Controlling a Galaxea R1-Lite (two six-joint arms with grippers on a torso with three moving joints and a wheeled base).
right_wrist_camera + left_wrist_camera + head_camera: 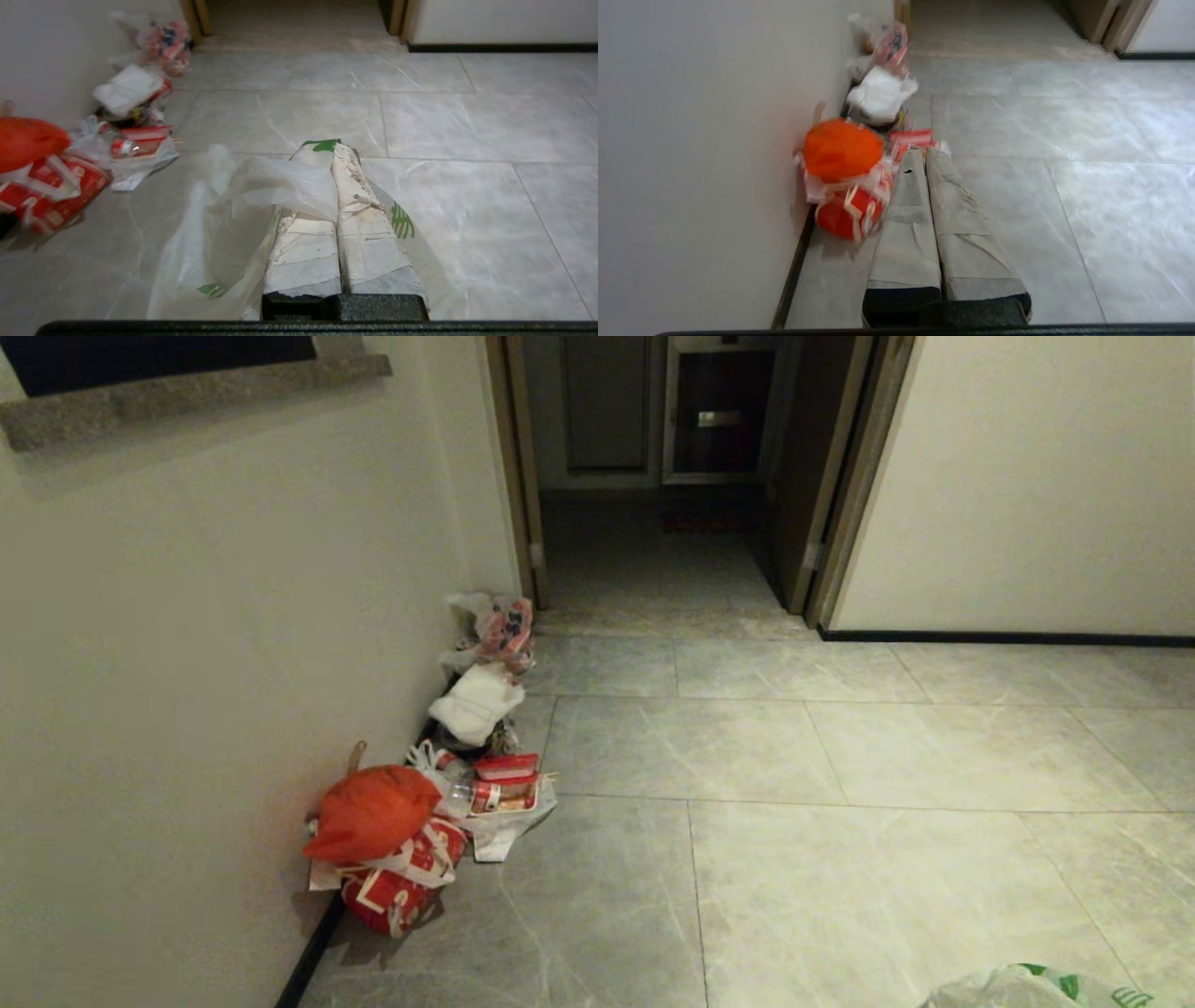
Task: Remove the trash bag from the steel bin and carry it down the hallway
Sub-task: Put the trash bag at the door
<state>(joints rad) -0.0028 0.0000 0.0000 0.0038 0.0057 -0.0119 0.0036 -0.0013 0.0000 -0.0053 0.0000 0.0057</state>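
The trash bag (243, 200), thin translucent white plastic with green printing, drapes over and around my right gripper (334, 145), whose taped fingers are shut on a fold of it. In the head view only its top (1027, 989) peeks in at the lower right edge. Held above the floor beside the left wall, my left gripper (922, 151) is shut with nothing in it. The steel bin is out of view. The hallway floor (747, 756) of grey marbled tiles stretches ahead.
A row of rubbish lies along the left wall: a red-orange bag (369, 812) on a red printed bag, a tray with a bottle (499, 793), a white bundle (476, 702) and a printed bag (499, 630). An open doorway (653, 476) stands ahead.
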